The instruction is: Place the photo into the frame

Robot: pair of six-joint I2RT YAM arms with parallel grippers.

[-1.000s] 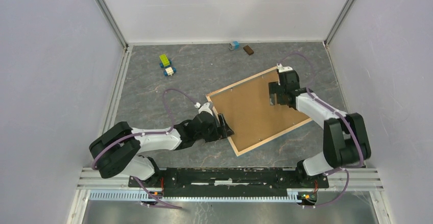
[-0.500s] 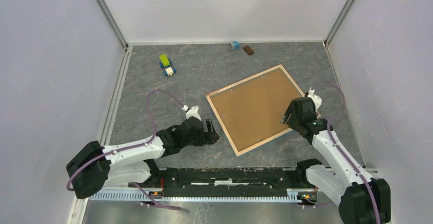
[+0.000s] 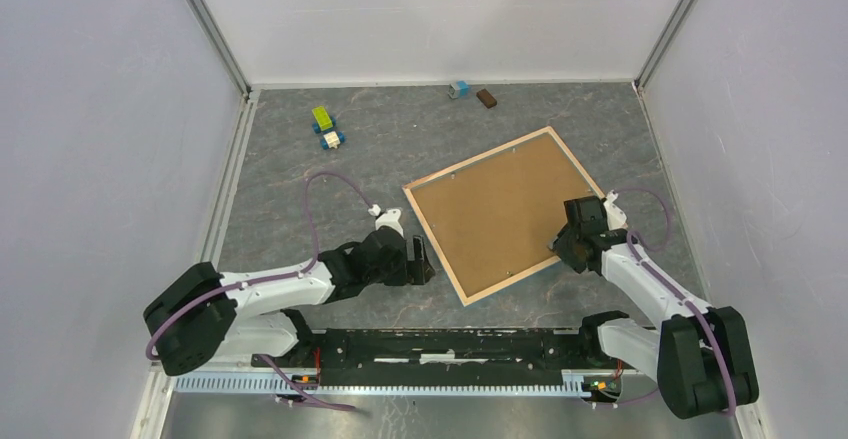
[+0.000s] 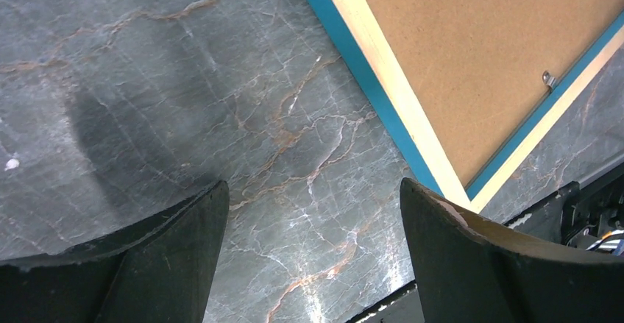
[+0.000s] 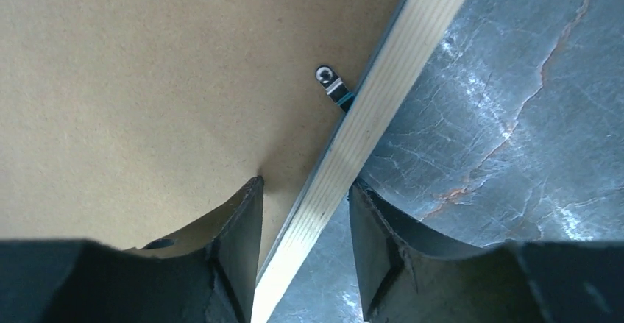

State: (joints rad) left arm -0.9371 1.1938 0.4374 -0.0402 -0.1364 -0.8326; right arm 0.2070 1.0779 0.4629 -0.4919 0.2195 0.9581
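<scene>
The frame (image 3: 476,160) lies back side up on the table, its light wood rail (image 4: 383,73) edged in blue, with the brown backing board (image 3: 495,214) inside it. The photo is hidden. My left gripper (image 3: 422,259) hovers open over bare table just left of the frame's near-left rail, with nothing between its fingers (image 4: 313,187). My right gripper (image 3: 562,244) straddles the frame's near rail. One finger is over the backing board (image 5: 147,80) and the other over the table. The jaws (image 5: 305,185) are narrow, with small gaps still showing beside the rail.
A small metal clip (image 5: 329,84) holds the board at the near rail. Two toy cars (image 3: 323,118) (image 3: 331,140) sit at the far left. A blue block (image 3: 459,89) and a brown block (image 3: 487,98) lie by the back wall. Side walls close in the table.
My right arm swung from the frame's far right corner to its near rail, and its jaws narrowed around the rail. My left gripper drew back off the frame's left edge onto the table.
</scene>
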